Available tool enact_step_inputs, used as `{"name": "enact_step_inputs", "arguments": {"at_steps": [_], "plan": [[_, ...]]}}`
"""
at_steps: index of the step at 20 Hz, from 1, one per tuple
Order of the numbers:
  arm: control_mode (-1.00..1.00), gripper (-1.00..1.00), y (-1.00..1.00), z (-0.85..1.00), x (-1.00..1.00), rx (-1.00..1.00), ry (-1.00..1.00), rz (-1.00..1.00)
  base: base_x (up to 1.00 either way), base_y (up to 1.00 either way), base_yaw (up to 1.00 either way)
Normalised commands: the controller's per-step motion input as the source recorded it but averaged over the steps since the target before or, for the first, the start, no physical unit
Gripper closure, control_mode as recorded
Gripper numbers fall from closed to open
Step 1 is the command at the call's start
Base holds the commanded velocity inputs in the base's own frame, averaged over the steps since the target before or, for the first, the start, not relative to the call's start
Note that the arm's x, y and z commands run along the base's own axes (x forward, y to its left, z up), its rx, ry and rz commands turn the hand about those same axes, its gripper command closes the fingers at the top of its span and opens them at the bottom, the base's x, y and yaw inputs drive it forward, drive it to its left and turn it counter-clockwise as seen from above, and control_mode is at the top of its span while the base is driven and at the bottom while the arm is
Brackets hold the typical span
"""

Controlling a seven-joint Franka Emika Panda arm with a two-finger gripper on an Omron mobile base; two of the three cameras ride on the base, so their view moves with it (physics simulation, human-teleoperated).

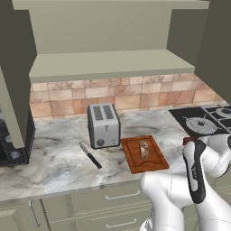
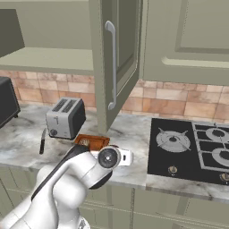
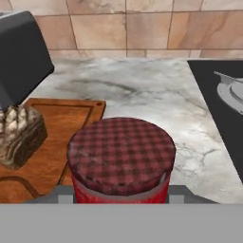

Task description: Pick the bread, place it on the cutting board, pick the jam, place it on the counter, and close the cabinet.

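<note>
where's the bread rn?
The small brown crusty loaf lies on the reddish-brown wooden cutting board, right of the silver toaster in the left base view; in the hand view it sits left of the red jam jar.

Bread (image 1: 144, 149) on cutting board (image 1: 155, 163), toaster (image 1: 103, 125) behind-left, knife (image 1: 90, 155) left, jam (image 3: 121, 161) right of board.

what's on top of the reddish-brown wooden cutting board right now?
The small brown crusty bread loaf lies on the reddish-brown wooden cutting board, nothing else. The red jam jar with checked lid sits beside the board, in the pincer; what is under it is hidden.
</note>
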Motion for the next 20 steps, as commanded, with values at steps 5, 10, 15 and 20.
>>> {"name": "enact_step_inputs", "arguments": {"at_steps": [5, 10, 15, 20], "plan": [[-1.00, 1.00, -0.14, -0.29, 0.07, 0.00, 0.00, 0.00, 0.00, 0.00, 0.00], [-1.00, 1.00, -0.02, -0.30, 0.18, 0.00, 0.00, 0.00, 0.00, 0.00, 0.00], [-1.00, 1.00, 0.00, -0.29, 0.29, 0.00, 0.00, 0.00, 0.00, 0.00, 0.00], [-1.00, 1.00, 0.00, -0.31, 0.32, 0.00, 0.00, 0.00, 0.00, 0.00, 0.00]]}}
